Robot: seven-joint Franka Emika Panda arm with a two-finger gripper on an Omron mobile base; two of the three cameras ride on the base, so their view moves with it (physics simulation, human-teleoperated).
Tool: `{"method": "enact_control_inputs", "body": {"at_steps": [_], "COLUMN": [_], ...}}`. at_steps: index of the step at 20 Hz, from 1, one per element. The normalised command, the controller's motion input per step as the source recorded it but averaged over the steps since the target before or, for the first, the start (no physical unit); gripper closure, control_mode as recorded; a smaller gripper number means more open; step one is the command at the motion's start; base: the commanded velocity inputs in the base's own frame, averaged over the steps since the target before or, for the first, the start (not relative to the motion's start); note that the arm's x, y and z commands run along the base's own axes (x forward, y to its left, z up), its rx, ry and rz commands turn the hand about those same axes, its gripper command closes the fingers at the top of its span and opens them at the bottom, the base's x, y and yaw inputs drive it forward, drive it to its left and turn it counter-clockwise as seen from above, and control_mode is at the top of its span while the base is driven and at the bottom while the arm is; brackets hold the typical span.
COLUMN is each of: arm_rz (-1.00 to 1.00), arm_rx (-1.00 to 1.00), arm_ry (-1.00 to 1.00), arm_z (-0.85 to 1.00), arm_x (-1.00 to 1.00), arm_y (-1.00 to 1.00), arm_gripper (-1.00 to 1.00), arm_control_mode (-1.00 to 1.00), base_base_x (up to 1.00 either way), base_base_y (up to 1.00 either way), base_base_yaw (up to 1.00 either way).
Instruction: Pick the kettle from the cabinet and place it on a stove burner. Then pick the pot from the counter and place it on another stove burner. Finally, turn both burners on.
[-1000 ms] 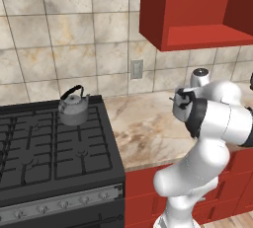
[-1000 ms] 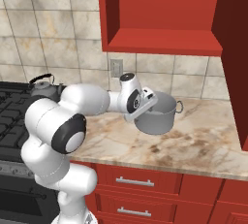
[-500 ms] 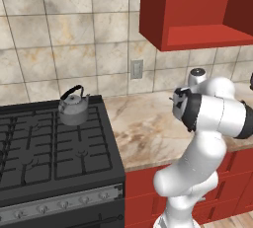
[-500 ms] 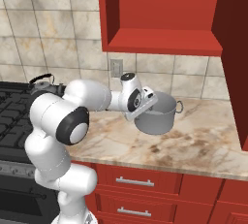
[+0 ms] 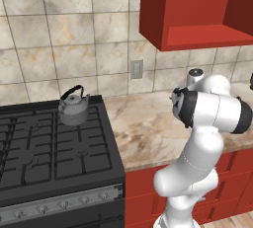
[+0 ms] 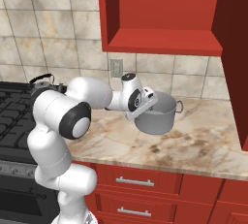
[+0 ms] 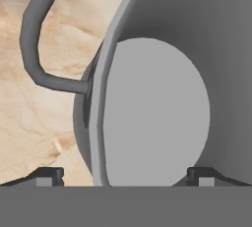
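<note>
step 2, pot pickup: gripper (image 7: 124,176) spread wide astride the pot (image 6: 157,115) rim, nothing clamped yet.
one fingertip (image 7: 49,176) outside the wall, the other inside; the looped side handle arches just beyond the outer finger. pot: smooth grey steel, straight wall, flat round bottom, standing on the veined beige counter (image 6: 193,140). judgement: next, close on the rim, lift, carry to a free burner (image 5: 29,158). well off to the hand's far side, the squat kettle (image 5: 73,107) sits on the black grate.
</note>
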Motion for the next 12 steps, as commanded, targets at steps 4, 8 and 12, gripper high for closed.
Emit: {"method": "enact_control_inputs", "body": {"at_steps": [4,8,12], "arm_rz": [0.0,0.0,0.0], "arm_rx": [0.0,0.0,0.0], "arm_ry": [0.0,0.0,0.0], "arm_z": [-0.1,-0.11,0.0], "arm_x": [0.05,0.01,0.0], "arm_y": [0.0,0.0,0.0], "arm_gripper": [1.0,1.0,1.0], "arm_control_mode": [-1.0,-1.0,-1.0], "base_base_x": [0.0,0.0,0.0], "base_base_y": [0.0,0.0,0.0], "base_base_yaw": [0.0,0.0,0.0]}}
